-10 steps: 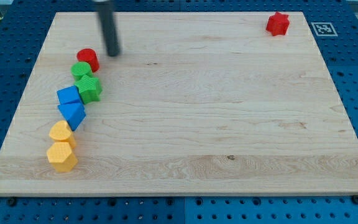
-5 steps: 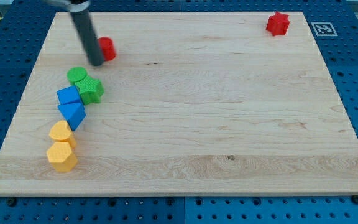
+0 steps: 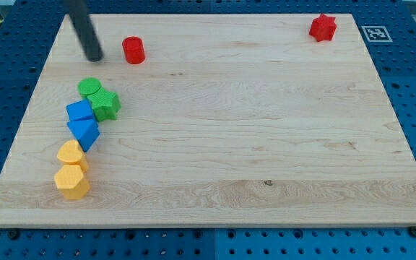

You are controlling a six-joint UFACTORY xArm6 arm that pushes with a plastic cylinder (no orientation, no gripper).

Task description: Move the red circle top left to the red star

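Counting eight blocks: two red, two green, two blue, two yellow; my tip point(image 3: 94, 58) left of red circle point(image 3: 133, 50); no hand.

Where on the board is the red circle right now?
The red circle stands near the view's top left, just right of my tip, apart from it, above the green blocks, far left of the red star.

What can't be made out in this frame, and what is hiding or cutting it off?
- The rod above my tip: cut off by the view's top edge, so the arm is unseen.
- Green circle: partly covered by the green star in front.
- Upper yellow block: overlapped by the lower yellow block; exact shapes are unclear.
- Tag beside the board: too small to read.
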